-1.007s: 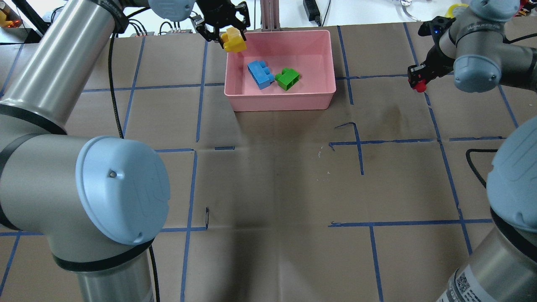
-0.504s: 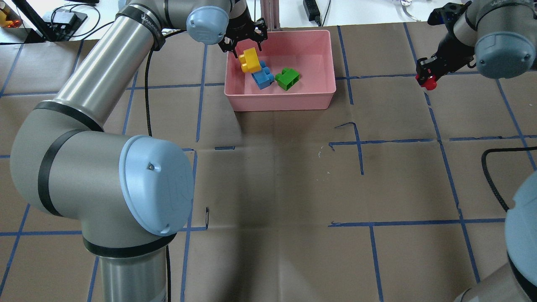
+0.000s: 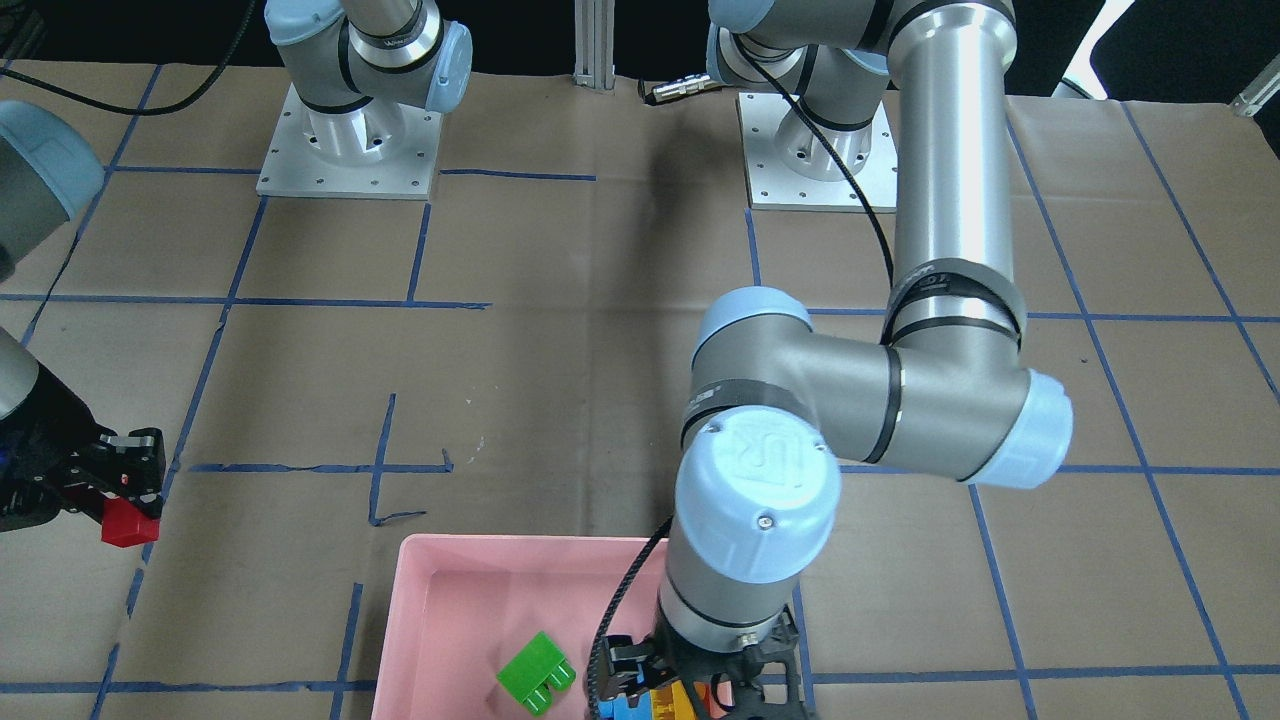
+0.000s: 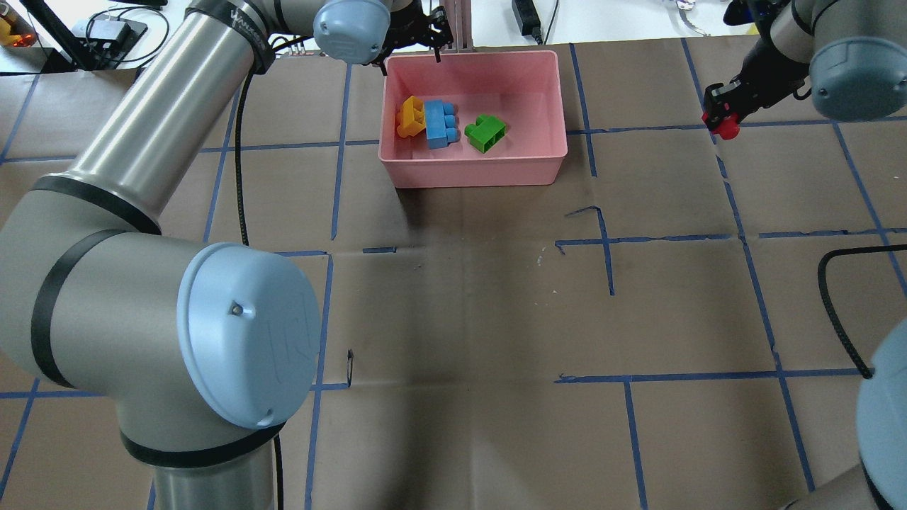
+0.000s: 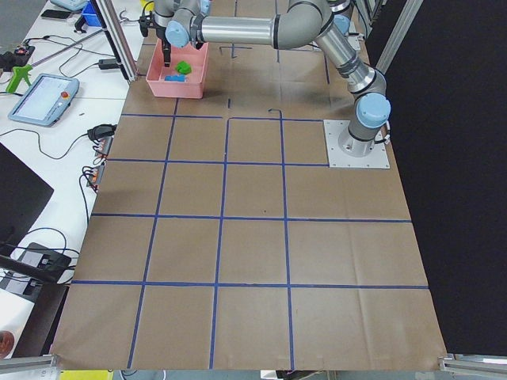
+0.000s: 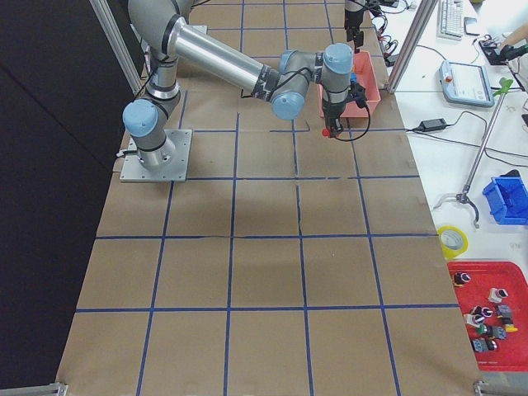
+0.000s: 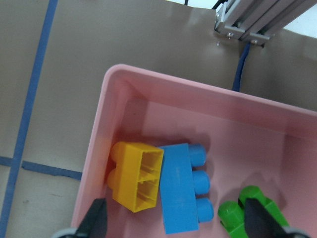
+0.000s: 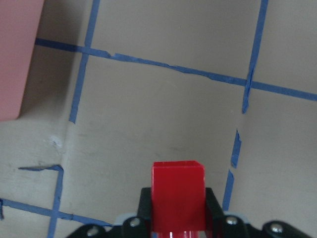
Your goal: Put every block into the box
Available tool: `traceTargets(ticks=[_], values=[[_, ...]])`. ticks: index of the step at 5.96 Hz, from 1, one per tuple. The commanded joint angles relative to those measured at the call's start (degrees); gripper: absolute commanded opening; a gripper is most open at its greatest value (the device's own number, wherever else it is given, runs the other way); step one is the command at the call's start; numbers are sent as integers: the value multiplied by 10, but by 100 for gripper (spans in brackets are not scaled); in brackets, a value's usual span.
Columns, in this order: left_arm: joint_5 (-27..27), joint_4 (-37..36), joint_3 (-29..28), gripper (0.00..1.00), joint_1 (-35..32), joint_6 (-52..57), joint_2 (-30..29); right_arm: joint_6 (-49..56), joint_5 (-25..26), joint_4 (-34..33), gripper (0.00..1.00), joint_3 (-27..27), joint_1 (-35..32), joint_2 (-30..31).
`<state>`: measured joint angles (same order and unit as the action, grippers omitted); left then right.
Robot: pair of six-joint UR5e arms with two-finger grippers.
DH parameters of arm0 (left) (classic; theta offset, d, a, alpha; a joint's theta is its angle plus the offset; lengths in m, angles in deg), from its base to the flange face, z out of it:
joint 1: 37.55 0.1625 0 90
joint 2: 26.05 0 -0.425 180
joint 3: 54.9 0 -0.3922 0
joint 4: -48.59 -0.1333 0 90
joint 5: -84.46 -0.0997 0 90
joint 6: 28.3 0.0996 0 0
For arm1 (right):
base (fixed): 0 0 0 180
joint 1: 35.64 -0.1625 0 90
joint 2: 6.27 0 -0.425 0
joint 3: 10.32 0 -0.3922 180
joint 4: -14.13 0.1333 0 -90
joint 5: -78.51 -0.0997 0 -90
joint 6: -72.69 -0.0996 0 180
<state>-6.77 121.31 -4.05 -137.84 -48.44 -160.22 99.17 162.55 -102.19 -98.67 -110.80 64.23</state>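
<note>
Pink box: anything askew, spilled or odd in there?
Nothing spilled or damaged. The yellow block lies tipped on its side, hollow underside showing, squeezed between a wall of the box and the blue block, which also lies on its side. The red block is outside, in the right pincer.

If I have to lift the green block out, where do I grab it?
Probably from straight above, closing on the green block's two flat ends. It lies on its side, studs pointing sideways toward the blue block, so that axis is bumpy. It sits clear of the box walls, leaving finger room.
</note>
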Motion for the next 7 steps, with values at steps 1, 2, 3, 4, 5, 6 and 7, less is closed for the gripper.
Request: traceTargets(ticks=[1,2,3,4,5,6,7], values=[[-3,88,61,99,49,94,112,-118,-12,79,3,65,-53,-3],[-3,118,131,99,68,108,194,-207,-13,81,3,80,-93,-16],[-4,122,213,99,70,120,275,-297,-15,76,4,106,-143,-39],[-7,118,286,99,75,143,343,-397,-16,72,4,150,-200,-81],[-6,116,337,99,81,154,392,-445,-14,48,4,199,-232,-131],[-7,118,356,99,90,154,417,-458,-13,14,9,228,-249,-170],[-6,122,359,99,92,154,430,-470,-8,4,39,245,-261,-185]])
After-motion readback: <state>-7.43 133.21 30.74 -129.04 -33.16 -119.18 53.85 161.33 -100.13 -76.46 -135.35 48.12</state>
